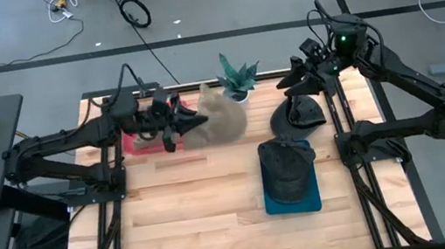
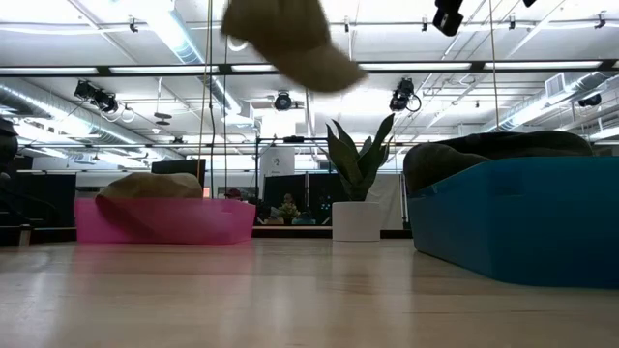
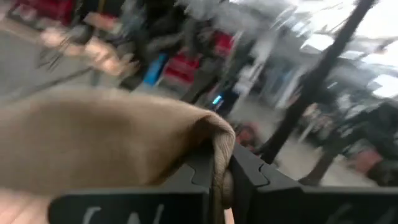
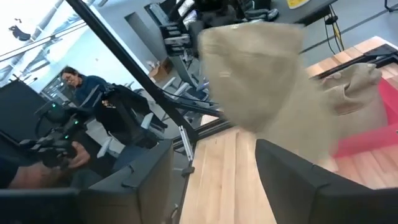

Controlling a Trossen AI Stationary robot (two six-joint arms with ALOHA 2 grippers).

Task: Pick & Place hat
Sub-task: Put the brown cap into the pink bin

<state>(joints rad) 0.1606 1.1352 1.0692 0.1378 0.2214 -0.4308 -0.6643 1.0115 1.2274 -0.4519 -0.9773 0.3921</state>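
Observation:
My left gripper (image 1: 194,122) is shut on a tan hat (image 1: 223,117), held high above the table between the pink bin and the plant; the low view shows the hat (image 2: 290,39) near the top of the picture. A second tan hat (image 2: 150,186) lies in the pink bin (image 1: 139,146). My right gripper (image 1: 288,81) hovers open above a dark hat (image 1: 297,117) that lies on the table by the far right. In the right wrist view its fingers (image 4: 292,180) stand wide apart and touch nothing. My left gripper (image 3: 217,171) pinches a fold of the tan hat's cloth edge (image 3: 219,140) between its two fingers, on the hat's side toward the table's left. The fingers come about level from the table's left. The hat is lifted clear and hangs out beyond the fingers.
A blue bin (image 1: 272,205) with dark hats (image 1: 287,168) stands near the table's middle right. A potted plant (image 1: 238,78) stands at the far edge, close to the lifted hat. Bare wood lies toward the near edge. A person (image 4: 78,81) shows in the room beyond.

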